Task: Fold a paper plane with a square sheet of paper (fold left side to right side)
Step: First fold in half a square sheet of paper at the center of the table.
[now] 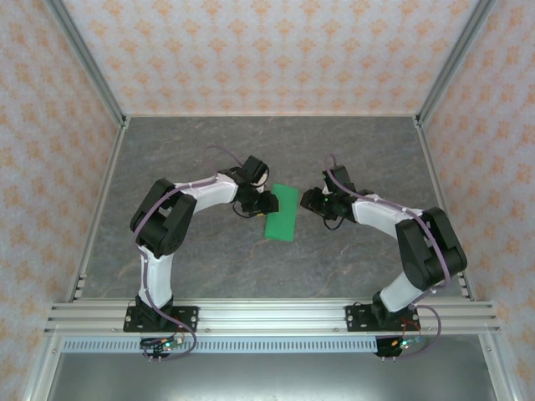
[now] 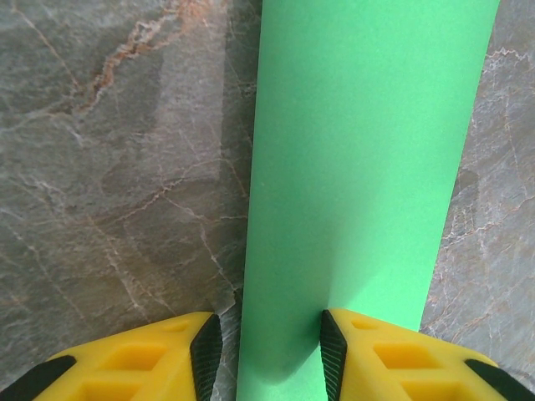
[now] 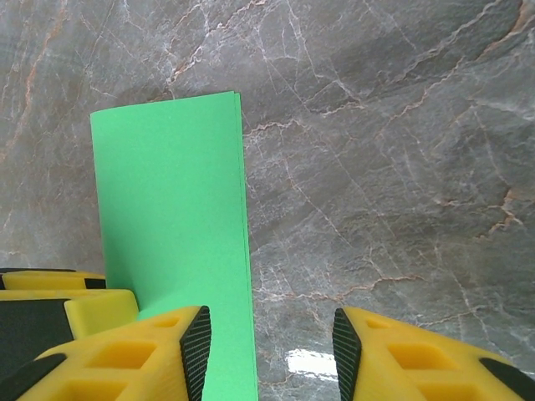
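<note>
As it lies folded, green paper (image 1: 282,213) looks plain.

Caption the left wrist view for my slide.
Green paper strip lies on the marbled table, its near end at the parted yellow fingers of the left claw.

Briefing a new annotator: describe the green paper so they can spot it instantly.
On the grey marbled table, near its centre, the left hand and the right hand face each other. Between them lies the sheet of paper, a narrow rectangle. Its plain bright green sets it apart from the grey stone and the bulky hands beside it.
</note>
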